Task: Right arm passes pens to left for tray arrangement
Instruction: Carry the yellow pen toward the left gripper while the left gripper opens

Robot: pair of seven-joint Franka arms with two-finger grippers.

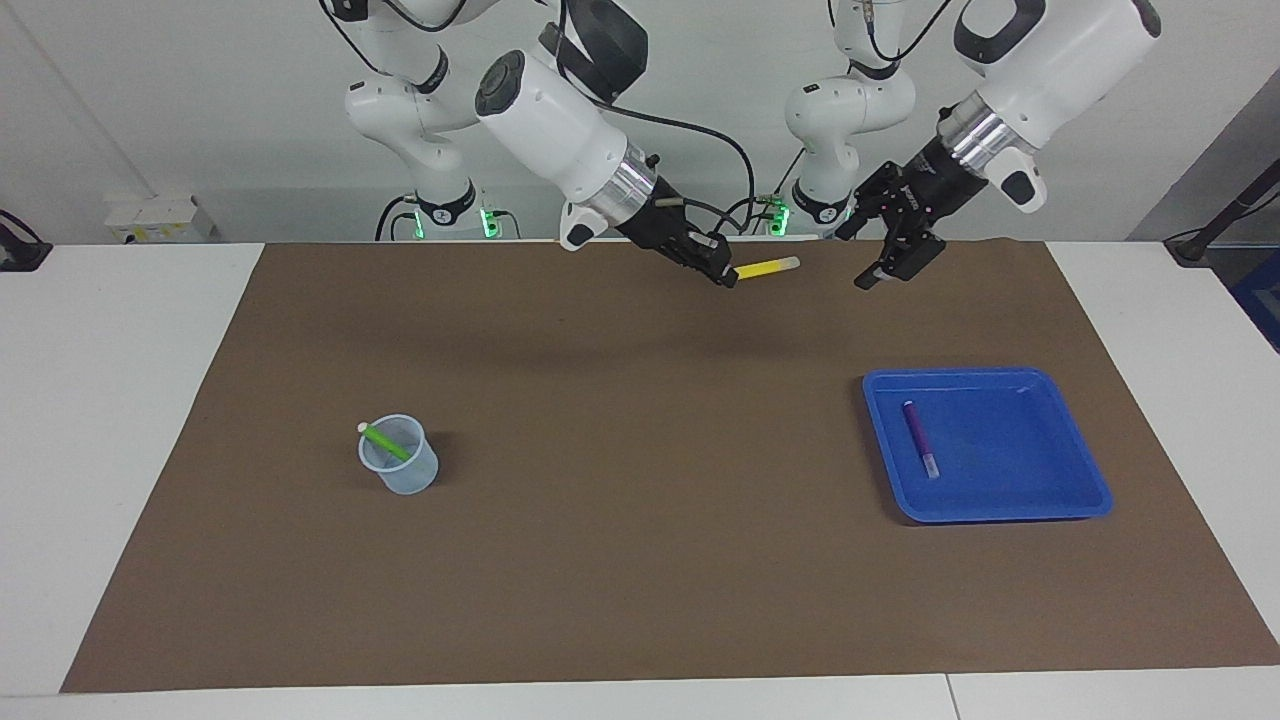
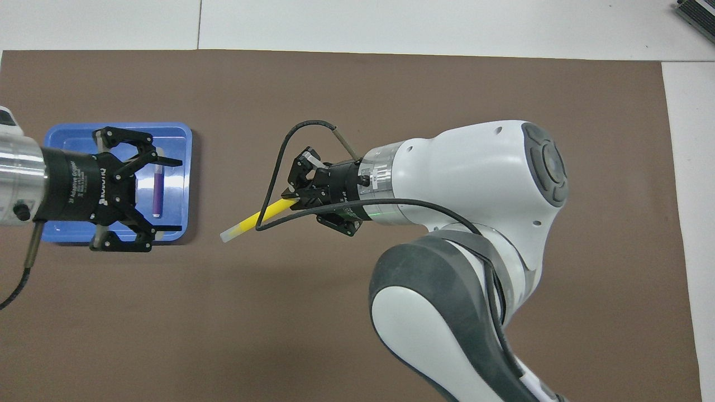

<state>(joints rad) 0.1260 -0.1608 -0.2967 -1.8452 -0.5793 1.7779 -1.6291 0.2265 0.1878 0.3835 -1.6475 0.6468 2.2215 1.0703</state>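
Observation:
My right gripper (image 1: 722,272) (image 2: 290,198) is shut on the yellow pen (image 1: 768,267) (image 2: 251,220) and holds it in the air over the mat. The pen's pale end points toward the left arm's end of the table. My left gripper (image 1: 862,255) (image 2: 177,195) hangs open in the air, facing that pale end with a gap between them. In the blue tray (image 1: 1010,450) (image 2: 67,134) lies the purple pen (image 1: 921,439) (image 2: 158,190). The green pen (image 1: 385,442) leans in a small translucent cup (image 1: 405,470) toward the right arm's end.
A brown mat (image 1: 640,560) covers most of the white table. In the overhead view the right arm's bulk (image 2: 463,268) hides the cup's part of the mat.

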